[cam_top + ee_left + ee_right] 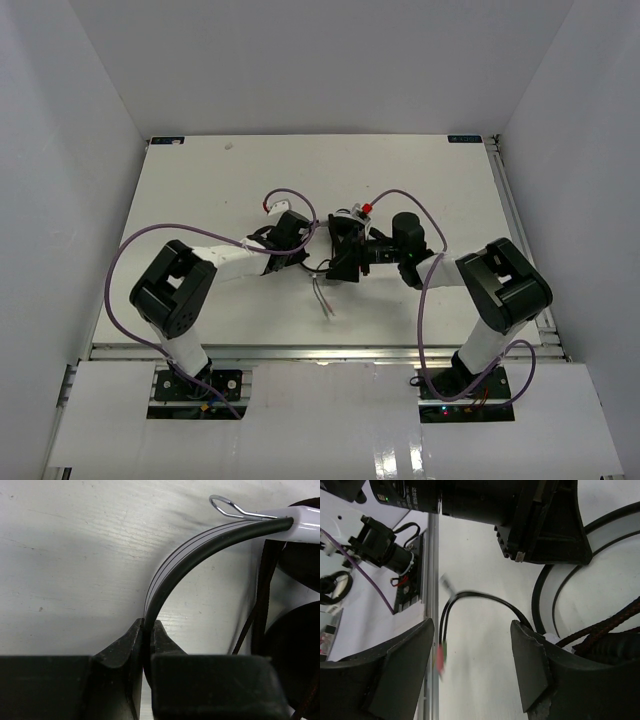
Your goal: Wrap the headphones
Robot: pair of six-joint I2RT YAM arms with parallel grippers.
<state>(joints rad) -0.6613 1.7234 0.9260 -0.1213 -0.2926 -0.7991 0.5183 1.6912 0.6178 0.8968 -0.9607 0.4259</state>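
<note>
left gripper [147, 630] was clamped tight on the headband [190, 550] of the headphones [345, 248], which i saw mid-worktop [200, 180] between both arms. right gripper [470, 655] stood wide apart; the black cord [480, 598] curved across the gap ahead of its fingers.

Left claw [148, 630] is clamped narrow, while right claw [472, 630] gapes wide.

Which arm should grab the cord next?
Right. The right gripper is open, the cord showing between its fingers; the left gripper is shut on the headband.
</note>
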